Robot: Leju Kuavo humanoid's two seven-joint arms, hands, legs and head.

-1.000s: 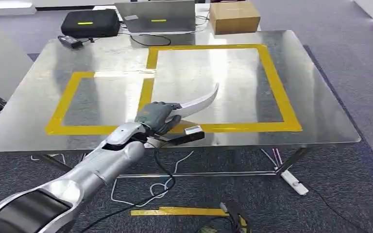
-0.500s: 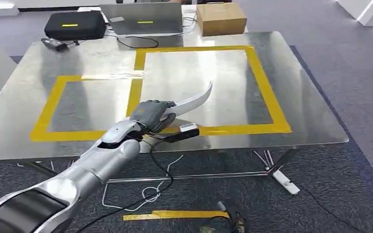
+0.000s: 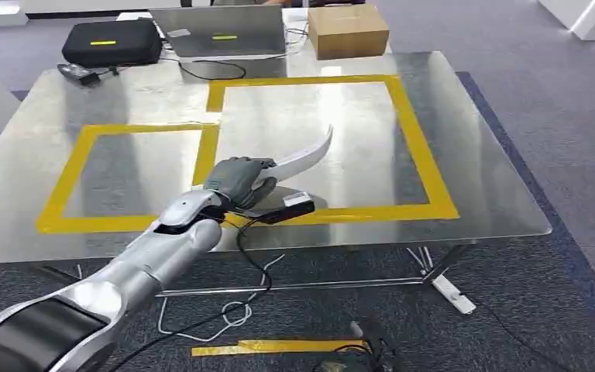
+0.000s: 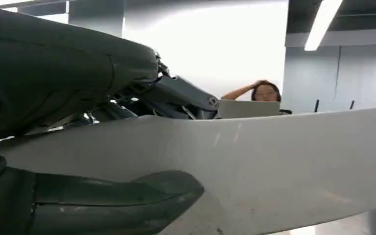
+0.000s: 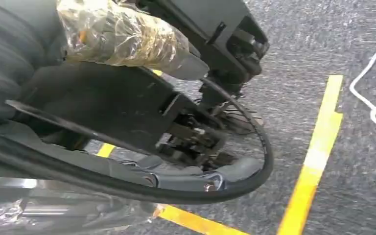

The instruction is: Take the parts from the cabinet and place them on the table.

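A white curved part (image 3: pixel 304 156), shaped like a blade, is gripped by my left hand (image 3: pixel 236 180) a little above the steel table (image 3: pixel 480 155). The hand hovers over the near yellow tape line, and the part's tip points up and to the right over the larger taped rectangle (image 3: pixel 417 132). In the left wrist view the part (image 4: pixel 284 156) runs across the picture between dark fingers (image 4: pixel 54 63) and the thumb (image 4: pixel 112 200). My right hand's grey ribbed cover (image 5: pixel 10 54) shows at the edge of the right wrist view, above carpet; its fingers can be made out.
A smaller taped rectangle (image 3: pixel 70 167) lies on the table's left. Along the far edge stand a black case (image 3: pixel 112 43), a laptop (image 3: pixel 221 31) and a cardboard box (image 3: pixel 349 29). Cables (image 3: pixel 225 314) and a power strip (image 3: pixel 453 293) lie under the table. A person (image 4: pixel 264 90) sits beyond it.
The whole picture has shifted, so the camera moved. My left hand, still holding the white part, now lies a little farther in from the table's front edge.
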